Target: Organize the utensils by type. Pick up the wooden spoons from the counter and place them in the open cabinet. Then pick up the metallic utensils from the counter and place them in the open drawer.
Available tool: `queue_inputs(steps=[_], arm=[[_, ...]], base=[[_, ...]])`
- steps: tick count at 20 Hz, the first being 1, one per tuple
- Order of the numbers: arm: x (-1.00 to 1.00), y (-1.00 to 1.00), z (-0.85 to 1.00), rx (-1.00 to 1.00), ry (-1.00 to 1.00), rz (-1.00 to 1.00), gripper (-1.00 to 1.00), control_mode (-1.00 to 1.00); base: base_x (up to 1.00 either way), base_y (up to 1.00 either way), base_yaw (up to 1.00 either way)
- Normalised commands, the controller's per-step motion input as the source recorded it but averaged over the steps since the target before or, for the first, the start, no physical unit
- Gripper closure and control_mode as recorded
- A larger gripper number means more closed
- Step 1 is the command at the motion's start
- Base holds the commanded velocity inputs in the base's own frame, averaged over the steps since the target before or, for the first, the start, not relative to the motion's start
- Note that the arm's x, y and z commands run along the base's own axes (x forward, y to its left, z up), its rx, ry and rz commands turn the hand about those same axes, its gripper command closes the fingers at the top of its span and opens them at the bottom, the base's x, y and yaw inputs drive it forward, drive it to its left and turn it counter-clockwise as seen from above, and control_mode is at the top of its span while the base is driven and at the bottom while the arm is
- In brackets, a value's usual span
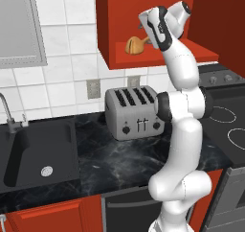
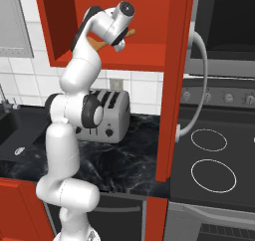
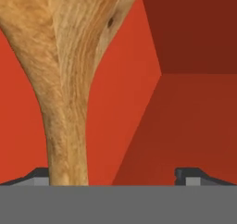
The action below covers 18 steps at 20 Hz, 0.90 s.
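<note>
Reaching into the open cabinet (image 1: 143, 58), the gripper (image 3: 113, 174) stands spread wide and grips nothing — the wooden spoon (image 1: 135, 45) lies on the shelf with its bowl showing just left of the hand. In the hand view the handle runs up the picture, crossing close by the left fingertip (image 3: 39, 176) — so backing straight out looks cleanest.

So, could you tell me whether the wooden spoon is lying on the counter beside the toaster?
No, the wooden spoon rests on the shelf of the open red cabinet, above the toaster.
</note>
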Motion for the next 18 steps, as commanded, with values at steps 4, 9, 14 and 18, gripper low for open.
queue_inputs(steps=[4, 9, 14, 18], arm=[[-0.19, 0.00, -0.20, -0.01, 0.00, -0.12, -1.00, -1.00], [-0.29, 0.00, -0.24, -0.07, 0.00, -0.19, -1.00, -1.00], [-0.25, 0.01, -0.30, -0.02, -0.05, -0.25, -1.00, -1.00], [-0.04, 0.03, -0.25, 0.00, 0.00, -0.30, -1.00, -1.00]], base=[[0.00, 0.00, 0.00], [0.00, 0.00, 0.00], [0.00, 0.00, 0.00], [0.00, 0.00, 0.00]])
